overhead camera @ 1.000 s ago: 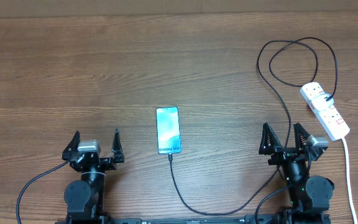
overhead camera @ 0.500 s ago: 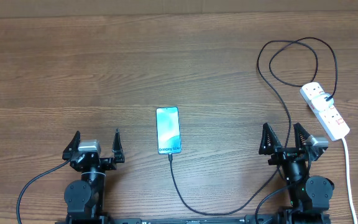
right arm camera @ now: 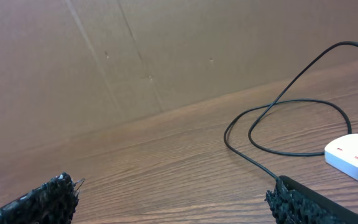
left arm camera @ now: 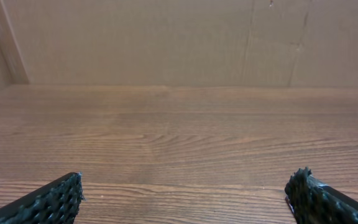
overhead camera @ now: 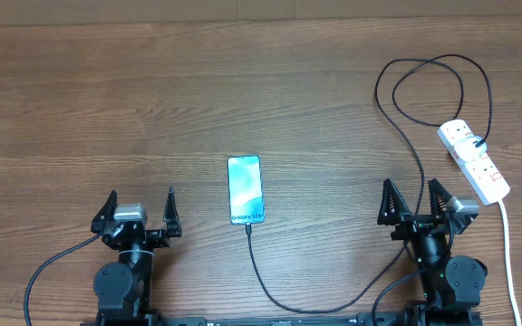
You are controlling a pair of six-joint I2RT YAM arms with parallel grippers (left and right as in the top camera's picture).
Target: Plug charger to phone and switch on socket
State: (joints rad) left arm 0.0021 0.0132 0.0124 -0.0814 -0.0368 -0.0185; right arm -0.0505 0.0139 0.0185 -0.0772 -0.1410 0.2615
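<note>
The phone point(overhead camera: 246, 190) lies flat mid-table, its light blue screen up and its text end toward me. The charger point(overhead camera: 263, 281), a thin black cable, meets the phone's near edge with its plug point(overhead camera: 247, 227); whether the plug is seated I cannot tell. The cable curves right, passes by my right arm and loops up to the white socket point(overhead camera: 474, 161) at the far right. My left gripper point(overhead camera: 141, 196) stands open near the table's front edge, left of the phone, with nothing in it. My right gripper point(overhead camera: 410, 186) is open and empty too, near the socket point(right arm camera: 356, 152), with the charger point(right arm camera: 291, 93) ahead of it.
A thick white cord point(overhead camera: 507, 254) runs from the socket down the right edge. A brown cardboard wall point(left arm camera: 166, 37) closes the far side of the wooden table point(overhead camera: 107, 109). The left wrist view holds only bare wood between my fingertips point(left arm camera: 64, 196).
</note>
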